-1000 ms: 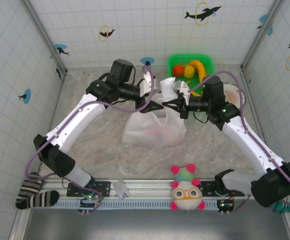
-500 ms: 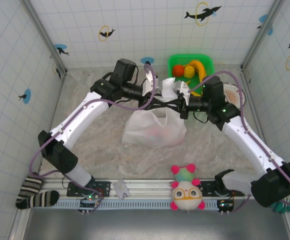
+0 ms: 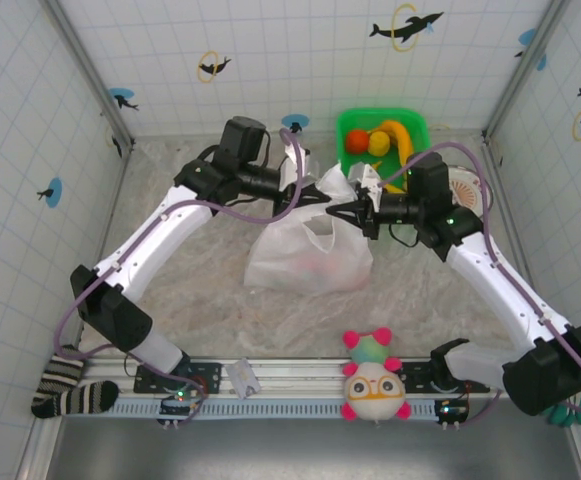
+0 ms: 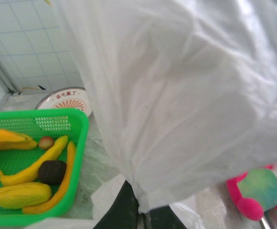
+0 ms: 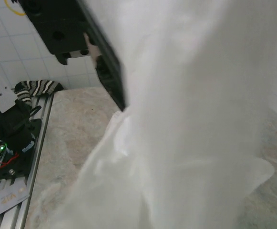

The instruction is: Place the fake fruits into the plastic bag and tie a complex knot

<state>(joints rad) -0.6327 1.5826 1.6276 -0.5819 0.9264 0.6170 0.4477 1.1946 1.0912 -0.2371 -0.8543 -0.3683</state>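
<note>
White film of plastic bag (image 3: 310,258) sits mid-table in top view, mouth up between left gripper (image 3: 305,200) and right gripper (image 3: 338,209). Fake fruits (image 3: 378,140) lie in green basket (image 3: 345,122) behind.

Left wrist: my fingers (image 4: 124,212) pinched tight on bag film. Hard pull may tear it or slip it free.

Right wrist: film draped close, jaws hidden, so I cannot tell grip. Strap may drop and tying fail.

A thin white semi-translucent plastic carrier bag (image 3: 310,258) sits slumped just in front of the green square plastic basket (image 3: 390,113).
Its upper film is drawn up toward the basket; glossy toy fruits (image 3: 379,143) lie inside that basket: an orange (image 3: 357,140), yellow bananas (image 4: 33,165), a dark purple one (image 4: 52,171).
</note>
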